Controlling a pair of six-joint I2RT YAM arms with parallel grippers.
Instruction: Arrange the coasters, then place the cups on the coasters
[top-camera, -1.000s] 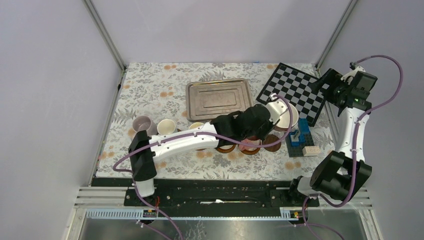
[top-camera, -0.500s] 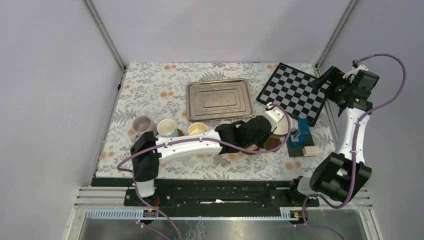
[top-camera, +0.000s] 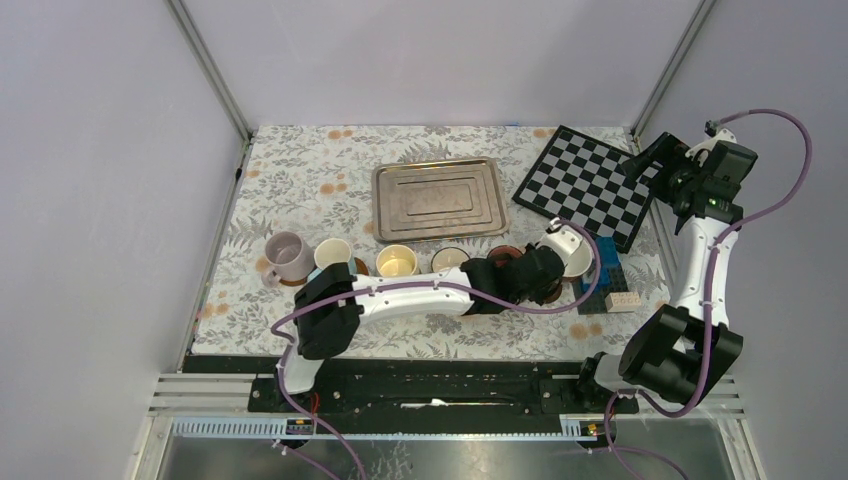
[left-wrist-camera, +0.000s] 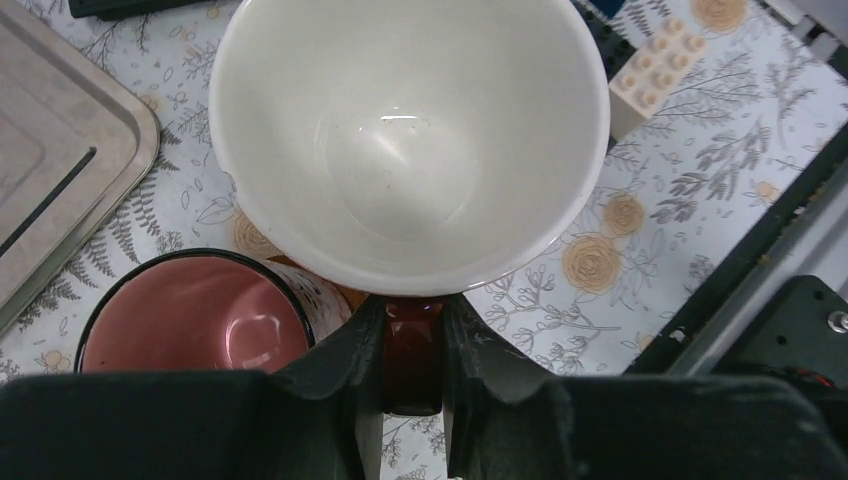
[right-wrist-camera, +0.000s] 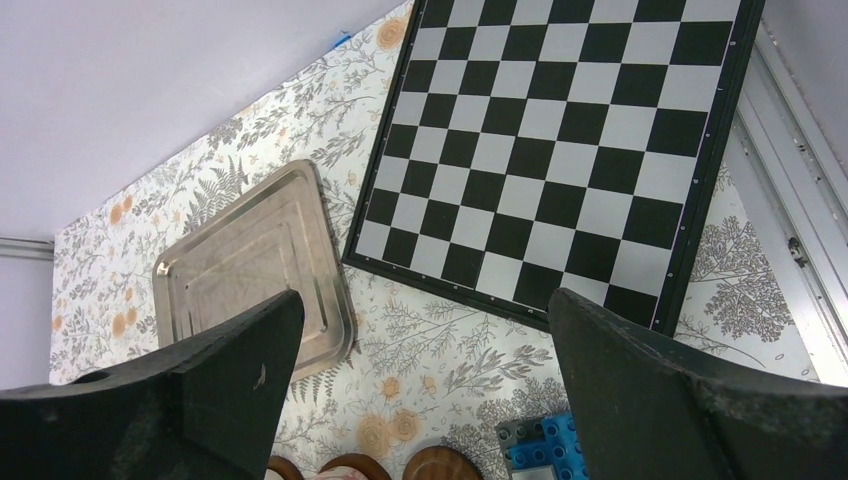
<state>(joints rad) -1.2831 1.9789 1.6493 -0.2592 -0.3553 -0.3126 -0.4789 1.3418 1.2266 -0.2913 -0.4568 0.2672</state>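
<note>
Left gripper (left-wrist-camera: 412, 350) is clamping the handle of the dark red, white-lined ceramic cup (left-wrist-camera: 400, 130) at three o'clock on the counter (top-camera: 300, 170); right gripper (right-wrist-camera: 425, 300) is hanging wide open.

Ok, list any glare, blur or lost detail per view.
Left wrist: small glints inside the red cup and pink cup; left end effector near-black. Right wrist: chessboard sharp, right end effector dark. Top: even light, dull sheen on tray.

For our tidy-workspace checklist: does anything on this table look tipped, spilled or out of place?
Nothing looks spilled or broken. The one cup not standing free is the white-lined cup, its dark red handle pinched by the left hand, close beside the pink cup.
</note>
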